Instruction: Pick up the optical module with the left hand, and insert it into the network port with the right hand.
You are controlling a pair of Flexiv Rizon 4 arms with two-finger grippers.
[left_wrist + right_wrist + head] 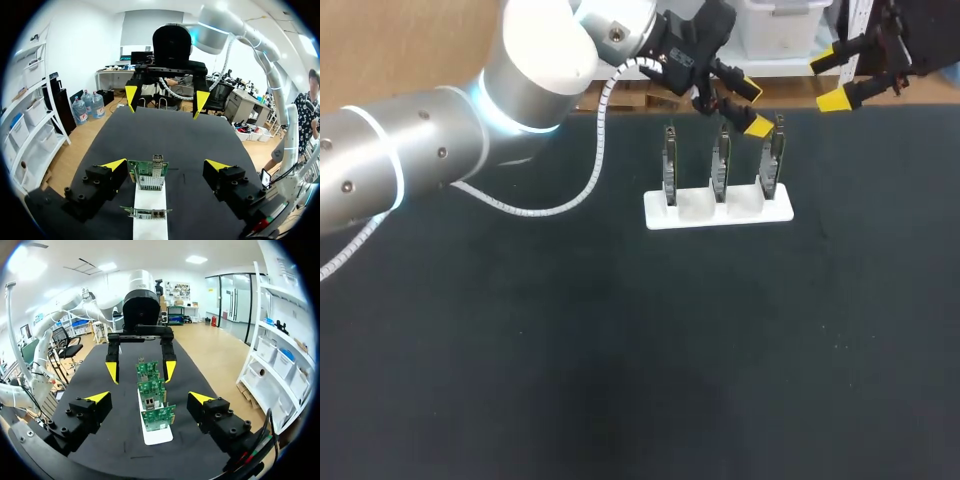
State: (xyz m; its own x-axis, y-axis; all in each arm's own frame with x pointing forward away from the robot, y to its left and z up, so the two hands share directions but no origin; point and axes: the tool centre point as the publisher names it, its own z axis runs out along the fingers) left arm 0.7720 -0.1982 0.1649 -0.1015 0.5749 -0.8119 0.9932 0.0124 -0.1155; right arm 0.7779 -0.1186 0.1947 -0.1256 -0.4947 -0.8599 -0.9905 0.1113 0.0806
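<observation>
Three green circuit boards [669,165] [720,165] [773,160] stand upright in a white holder [718,212] at the back of the black table. My left gripper [751,107] hovers open over the right-hand boards. In the left wrist view the left gripper [166,165] straddles the end board [147,176] without touching it. A small silvery piece [158,161], apparently the optical module, sits in that board's port. My right gripper [830,80] hangs open beyond the holder's right end, holding nothing. In the right wrist view the right gripper [150,398] faces the row of boards [157,416].
The black mat [620,340] covers the table in front of the holder. The left arm's white coiled cable [590,160] loops down just left of the holder. The two grippers face each other across the boards, a short way apart.
</observation>
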